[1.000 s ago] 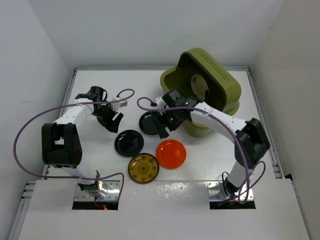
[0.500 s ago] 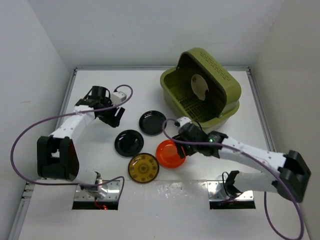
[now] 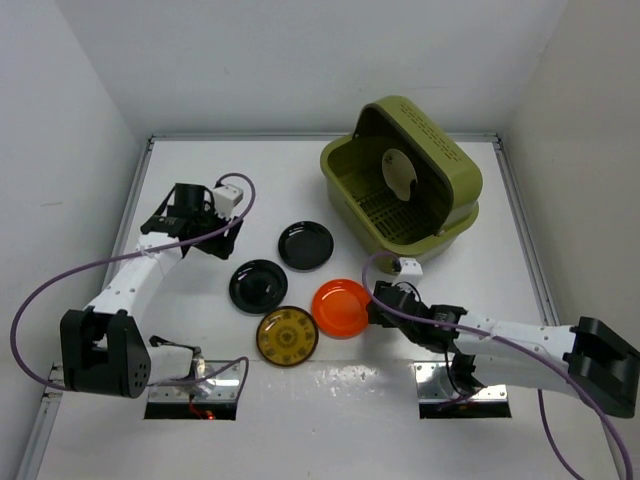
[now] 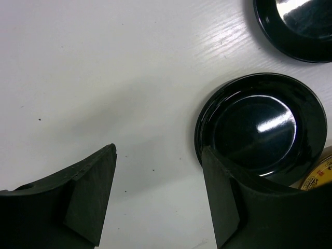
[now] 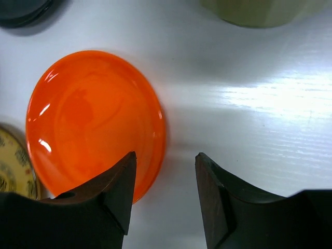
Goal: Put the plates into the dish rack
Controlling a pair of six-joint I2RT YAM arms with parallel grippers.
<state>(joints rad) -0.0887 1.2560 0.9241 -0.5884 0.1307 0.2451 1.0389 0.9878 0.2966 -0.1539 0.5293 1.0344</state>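
Nearest to me, the dark yellow patterned plate (image 3: 287, 336) is lying flat on the white table (image 3: 200, 300). At its 2 o'clock, and touching it as far as I can tell, the orange plate (image 3: 341, 306) is lying flat too. The right gripper (image 3: 374, 308) is hanging low at the 3 o'clock edge of this plate. In the right wrist view its fingers (image 5: 116, 189) are standing wide apart with the orange rim between them, one above the plate and one above the bare table. It is holding nothing, and I cannot tell if it is touching the plate.

Farther, one glossy black plate (image 3: 258, 285) is lying at 11 o'clock of the yellow one, and the second black plate (image 3: 305, 245) is resting at its 1 o'clock, slightly apart. The left gripper (image 3: 224, 238) is hovering at 10 o'clock of the first black plate, jaws wide apart, gripping nothing, only bare table between them.

Farthest, at 1 o'clock of the table, the olive-green dish rack (image 3: 440, 225) is standing with its lid raised. The cream plate (image 3: 399, 172) is standing upright inside it.
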